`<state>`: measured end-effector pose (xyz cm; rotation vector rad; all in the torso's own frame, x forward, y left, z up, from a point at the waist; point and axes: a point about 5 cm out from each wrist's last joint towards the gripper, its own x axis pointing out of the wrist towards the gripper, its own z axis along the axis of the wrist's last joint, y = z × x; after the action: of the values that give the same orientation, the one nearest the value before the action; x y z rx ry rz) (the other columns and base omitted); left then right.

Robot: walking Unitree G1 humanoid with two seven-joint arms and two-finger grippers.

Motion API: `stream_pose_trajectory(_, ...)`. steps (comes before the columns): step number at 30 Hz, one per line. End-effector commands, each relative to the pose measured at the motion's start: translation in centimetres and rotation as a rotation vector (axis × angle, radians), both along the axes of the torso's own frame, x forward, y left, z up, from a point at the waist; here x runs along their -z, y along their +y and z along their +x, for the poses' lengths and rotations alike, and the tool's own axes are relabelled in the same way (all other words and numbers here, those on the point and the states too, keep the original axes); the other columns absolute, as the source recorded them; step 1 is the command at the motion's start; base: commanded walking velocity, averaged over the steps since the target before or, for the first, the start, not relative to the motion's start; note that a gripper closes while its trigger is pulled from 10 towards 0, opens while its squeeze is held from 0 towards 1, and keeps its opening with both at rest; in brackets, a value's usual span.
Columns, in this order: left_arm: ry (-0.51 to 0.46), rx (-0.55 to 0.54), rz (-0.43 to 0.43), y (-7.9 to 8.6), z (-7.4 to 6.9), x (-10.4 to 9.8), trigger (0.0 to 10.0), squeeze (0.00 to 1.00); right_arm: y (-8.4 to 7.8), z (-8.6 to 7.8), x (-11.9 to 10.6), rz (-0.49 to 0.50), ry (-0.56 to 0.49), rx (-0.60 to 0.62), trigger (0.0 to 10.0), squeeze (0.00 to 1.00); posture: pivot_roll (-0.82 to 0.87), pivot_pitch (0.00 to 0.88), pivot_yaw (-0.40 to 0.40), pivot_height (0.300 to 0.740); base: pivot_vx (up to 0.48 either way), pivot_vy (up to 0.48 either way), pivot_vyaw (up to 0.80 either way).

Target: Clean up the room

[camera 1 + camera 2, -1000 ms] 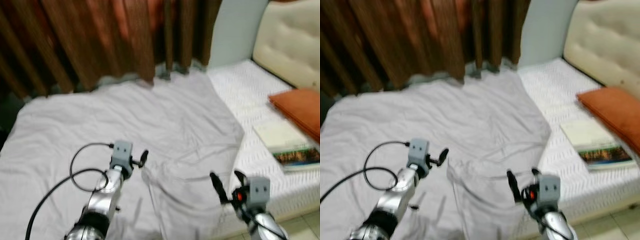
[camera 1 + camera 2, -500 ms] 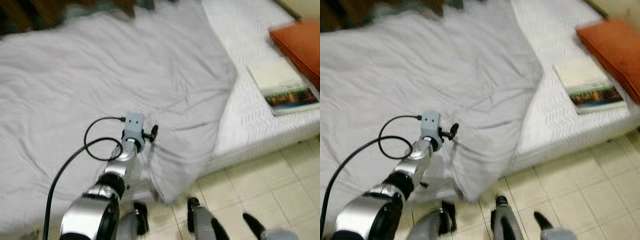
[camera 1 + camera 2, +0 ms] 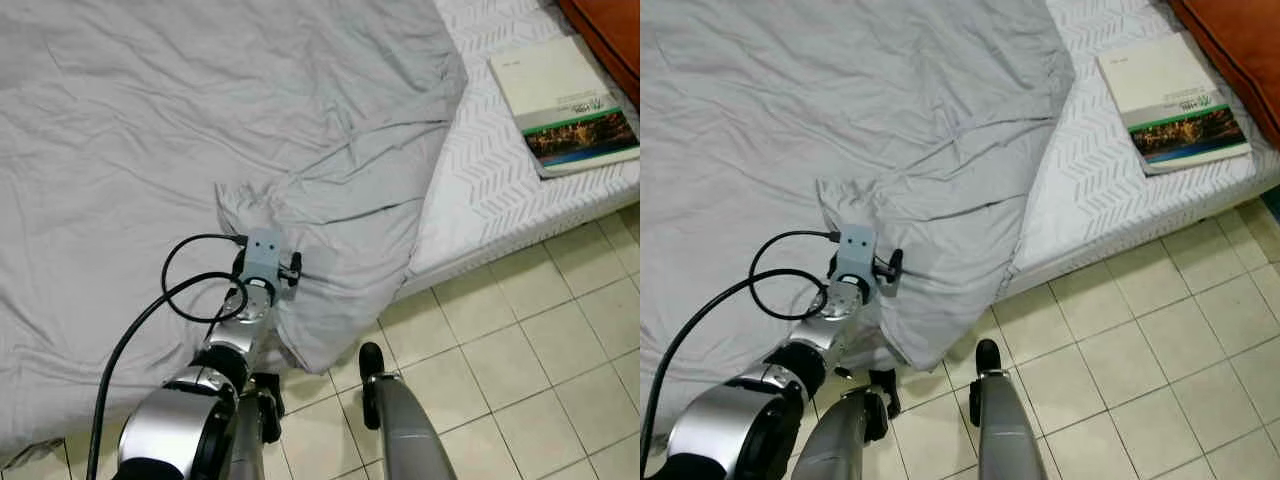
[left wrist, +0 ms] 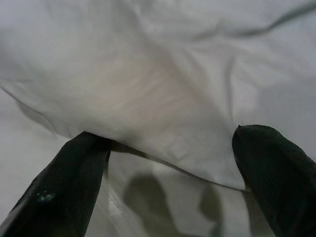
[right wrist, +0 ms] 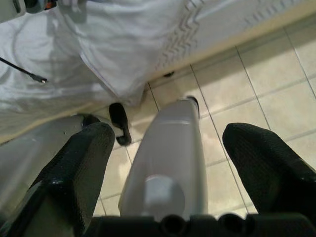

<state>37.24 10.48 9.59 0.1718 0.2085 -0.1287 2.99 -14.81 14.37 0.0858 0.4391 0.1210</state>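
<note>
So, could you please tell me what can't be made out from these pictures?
- Left gripper: in the eye views, whether it pinches the grey sheet is hidden by its camera housing; the left wrist view shows open fingers.
- Book: cover text too small.
- Orange pillow: cut off by the frame's edge.
- Mattress: mostly hidden under the sheet.

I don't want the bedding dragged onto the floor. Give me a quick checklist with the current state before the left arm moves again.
1. Left gripper at the sheet: ok, it sits at the bunched fold near the bed's edge.
2. Fingers open around the fold: ok, spread apart with cloth between them.
3. Firm hold on the cloth: not ok, nothing is clamped yet.
4. Sheet corner off the floor: cannot tell, it hangs low over the tiles.
5. Book away from the pull: ok, it lies on the bare mattress apart from the sheet.
6. Right gripper out of the way: ok, open and pointing at the floor.
</note>
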Motion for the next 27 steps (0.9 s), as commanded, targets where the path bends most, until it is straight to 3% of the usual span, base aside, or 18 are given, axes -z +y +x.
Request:
stream_pose_trajectory(1, 0.118, -0.018, 0.034, 0.8, -1.4, 2.7, 10.0, 0.00, 0.3, -0.7, -0.1, 0.005, 0.036, -0.006, 10.0, 0.00, -0.51, 0.756, 0.031, 0.740, 0.000, 0.000, 0.00)
stream_pose_trajectory(3, 0.140, -0.029, 0.021, 1.0, -1.5, 3.0, 10.0, 0.00, 0.3, -0.9, -0.1, 0.004, 0.043, -0.001, 10.0, 0.00, -0.51, 0.764, 0.036, 0.740, 0.000, 0.000, 0.00)
stream_pose_trajectory(4, 0.160, -0.037, -0.005, 1.0, -1.6, 3.2, 0.0, 0.00, 0.2, -1.1, -0.1, 0.003, 0.048, 0.002, 10.0, 0.00, -0.51, 0.764, 0.037, 0.740, 0.000, 0.000, 0.00)
stream_pose_trajectory(5, 0.160, -0.037, -0.005, 1.0, -1.6, 3.2, 0.0, 0.00, 0.2, -1.1, -0.1, 0.003, 0.048, 0.002, 10.0, 0.00, -0.51, 0.764, 0.037, 0.740, 0.000, 0.000, 0.00)
stream_pose_trajectory(7, 0.209, -0.072, -0.095, 1.1, -1.9, 3.8, 0.0, 0.00, 0.3, -1.3, 0.0, 0.002, 0.057, 0.008, 10.0, 0.00, -0.50, 0.765, 0.044, 0.740, 0.000, 0.000, 0.00)
stream_pose_trajectory(18, 0.287, -0.077, -0.272, 0.3, -2.6, 4.8, 0.0, 0.00, 0.5, -1.3, 0.5, 0.007, 0.058, 0.020, 10.0, 0.00, -0.46, 0.757, 0.075, 0.740, 0.000, 0.000, 0.00)
stream_pose_trajectory(22, 0.278, 0.030, -0.255, -1.5, -2.9, 4.8, 0.0, 0.00, 0.7, -0.8, 1.1, 0.016, 0.047, 0.020, 10.0, 0.00, -0.42, 0.741, 0.100, 0.740, 0.000, 0.000, 0.00)
stream_pose_trajectory(27, 0.198, 0.218, -0.204, -4.5, -3.0, 3.7, 0.0, 0.00, 1.0, 0.0, 1.6, 0.026, 0.024, 0.019, 10.0, 0.00, -0.39, 0.729, 0.118, 0.740, 0.000, 0.000, 0.00)
